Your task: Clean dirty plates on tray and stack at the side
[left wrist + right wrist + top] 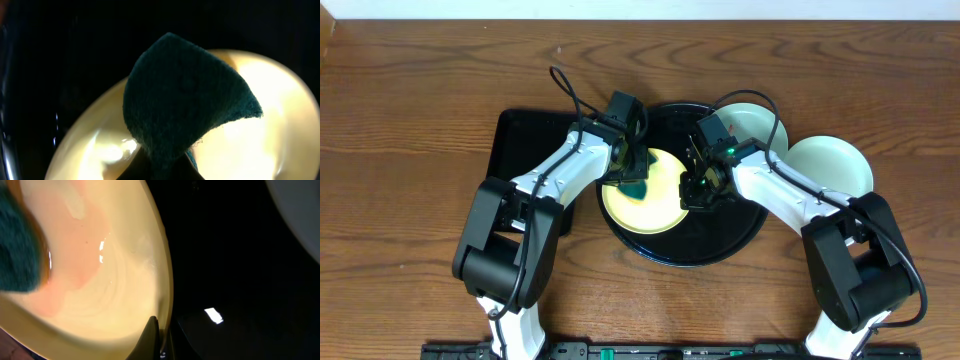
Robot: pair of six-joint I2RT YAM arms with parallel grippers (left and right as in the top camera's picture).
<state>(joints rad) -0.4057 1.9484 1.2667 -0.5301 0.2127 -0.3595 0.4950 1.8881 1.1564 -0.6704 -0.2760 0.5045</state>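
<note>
We see one pale yellow round plate [655, 210] in the glossy black round tray [720, 242]. Our left gripper [634, 178] pinches a green sponge [180, 95]; our right gripper [699, 194] clamps the plate's rim.

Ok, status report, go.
Left gripper shut on sponge, pressed to yellow plate. Right gripper shut on that plate's rim, on the tray. Reddish smear on it. Two pale mint green plates right of tray, right arm and its cable over them.
</note>
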